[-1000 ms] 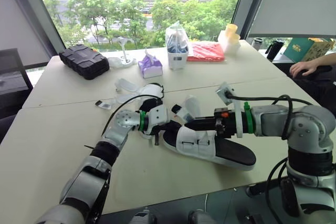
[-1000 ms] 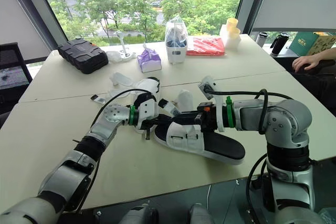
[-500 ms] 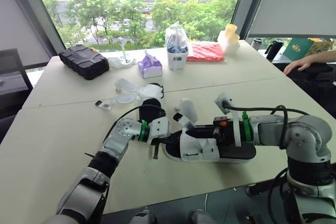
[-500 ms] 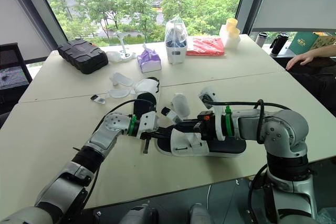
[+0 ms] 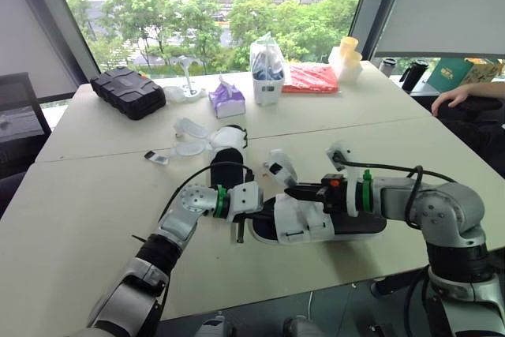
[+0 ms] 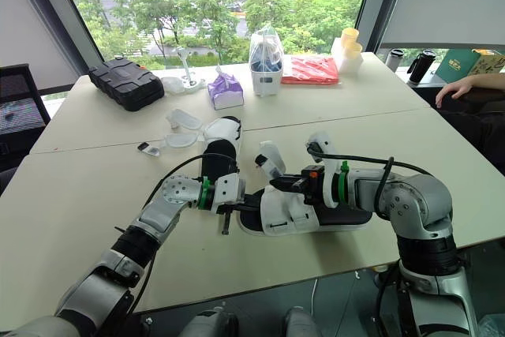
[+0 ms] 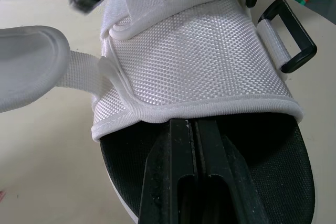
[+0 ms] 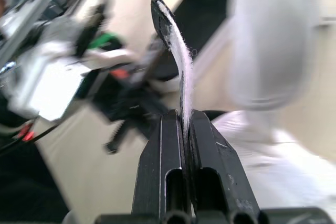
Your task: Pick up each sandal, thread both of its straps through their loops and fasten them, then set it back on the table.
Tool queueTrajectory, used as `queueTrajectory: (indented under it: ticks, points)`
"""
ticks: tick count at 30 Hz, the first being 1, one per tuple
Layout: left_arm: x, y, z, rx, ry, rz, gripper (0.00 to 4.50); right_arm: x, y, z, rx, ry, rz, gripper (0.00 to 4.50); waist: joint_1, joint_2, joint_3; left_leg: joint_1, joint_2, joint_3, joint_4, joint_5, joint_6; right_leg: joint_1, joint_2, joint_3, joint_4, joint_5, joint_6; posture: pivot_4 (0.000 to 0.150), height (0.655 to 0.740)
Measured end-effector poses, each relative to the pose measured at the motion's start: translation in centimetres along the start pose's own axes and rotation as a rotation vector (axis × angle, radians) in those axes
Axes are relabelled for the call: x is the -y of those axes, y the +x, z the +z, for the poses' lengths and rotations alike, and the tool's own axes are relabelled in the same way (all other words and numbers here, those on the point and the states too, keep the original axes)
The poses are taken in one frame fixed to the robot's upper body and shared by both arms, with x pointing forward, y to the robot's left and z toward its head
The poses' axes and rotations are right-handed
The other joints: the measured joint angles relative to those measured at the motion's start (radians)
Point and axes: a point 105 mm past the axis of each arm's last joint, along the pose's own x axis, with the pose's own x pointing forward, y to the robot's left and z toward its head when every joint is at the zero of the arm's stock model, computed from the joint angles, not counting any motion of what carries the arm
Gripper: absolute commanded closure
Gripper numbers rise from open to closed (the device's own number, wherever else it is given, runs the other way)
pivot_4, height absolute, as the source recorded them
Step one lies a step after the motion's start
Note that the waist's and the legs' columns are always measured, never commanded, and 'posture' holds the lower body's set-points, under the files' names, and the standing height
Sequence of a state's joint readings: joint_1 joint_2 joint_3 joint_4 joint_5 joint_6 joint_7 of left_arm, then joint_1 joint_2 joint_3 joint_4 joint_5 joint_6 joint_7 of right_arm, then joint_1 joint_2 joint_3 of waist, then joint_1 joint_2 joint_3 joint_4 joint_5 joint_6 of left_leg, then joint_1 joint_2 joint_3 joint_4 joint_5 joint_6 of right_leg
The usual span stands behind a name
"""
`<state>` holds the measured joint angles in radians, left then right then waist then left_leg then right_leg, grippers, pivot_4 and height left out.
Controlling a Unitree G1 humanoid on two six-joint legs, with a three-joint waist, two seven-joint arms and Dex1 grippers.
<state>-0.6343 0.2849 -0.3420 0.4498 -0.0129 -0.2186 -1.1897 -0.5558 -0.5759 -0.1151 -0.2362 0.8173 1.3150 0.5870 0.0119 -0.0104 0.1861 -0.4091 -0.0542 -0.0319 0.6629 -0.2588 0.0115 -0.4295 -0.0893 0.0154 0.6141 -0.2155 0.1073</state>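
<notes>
A white sandal [image 5: 306,220] with a black footbed lies flat on the table in front of me. My left gripper [image 5: 263,209] is shut, its fingers [image 7: 181,145] resting on the footbed with their tips at the hem of the woven upper [image 7: 194,61]. My right gripper [image 5: 292,192] hovers over the upper, shut on a thin white strap [image 8: 179,51] with a black tip. A black buckle loop [image 7: 289,40] sticks out at the sandal's side. The second sandal [image 5: 226,150] lies just behind, its straps loose.
Along the table's far side stand a black case [image 5: 126,92], a purple tissue pack [image 5: 226,99], a white bagged container [image 5: 266,61], a red cloth [image 5: 309,78] and stacked cups [image 5: 346,57]. A person's hand [image 5: 456,99] rests at the far right.
The sandal, lying at a slant on the table a second ago, has swung round. Both grippers moved with it. The person's hand shifted a little.
</notes>
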Motion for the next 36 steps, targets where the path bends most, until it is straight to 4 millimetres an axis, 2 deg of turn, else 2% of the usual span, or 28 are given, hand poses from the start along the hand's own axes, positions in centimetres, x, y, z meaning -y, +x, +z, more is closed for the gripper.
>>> queueTrajectory:
  ticks: [8,26,29,35,36]
  points:
    - [0.2,-0.1,0.0,-0.006,0.022,-0.007,4.50,1.4,-0.2,-0.4,0.023,0.034,-0.045,4.46,0.000,0.000,0.000,0.000,0.000,0.000,0.000,0.000,0.000,0.000,0.000,0.000,0.000,0.000,0.000,0.150,0.7400]
    - [0.6,-0.1,0.1,-0.011,0.049,-0.026,4.50,2.7,-0.2,-1.1,0.067,0.089,-0.091,4.46,0.000,0.000,0.000,0.001,0.000,0.000,0.000,0.000,0.000,0.002,0.000,0.000,0.000,0.000,0.000,0.150,0.7400]
    - [0.7,-0.1,0.1,-0.012,0.048,-0.027,4.50,2.9,0.1,-1.1,0.081,0.098,-0.098,3.60,0.000,0.000,-0.001,0.002,0.000,0.000,0.000,0.000,0.000,0.002,0.001,0.000,0.000,0.000,0.000,0.150,0.7400]
    - [1.0,-0.1,0.0,-0.012,0.046,-0.029,4.50,4.7,-0.1,-1.5,0.084,0.147,-0.180,0.66,0.000,0.000,-0.001,0.002,0.000,0.000,0.000,0.000,0.000,0.002,0.001,0.000,0.000,0.000,0.000,0.150,0.7400]
    - [1.0,-0.2,0.0,-0.013,0.046,-0.029,4.50,4.8,-0.1,-1.5,0.082,0.151,-0.184,0.66,0.000,0.000,-0.001,0.002,0.000,0.000,0.000,0.000,0.000,0.002,0.001,0.000,0.000,0.000,0.000,0.150,0.7400]
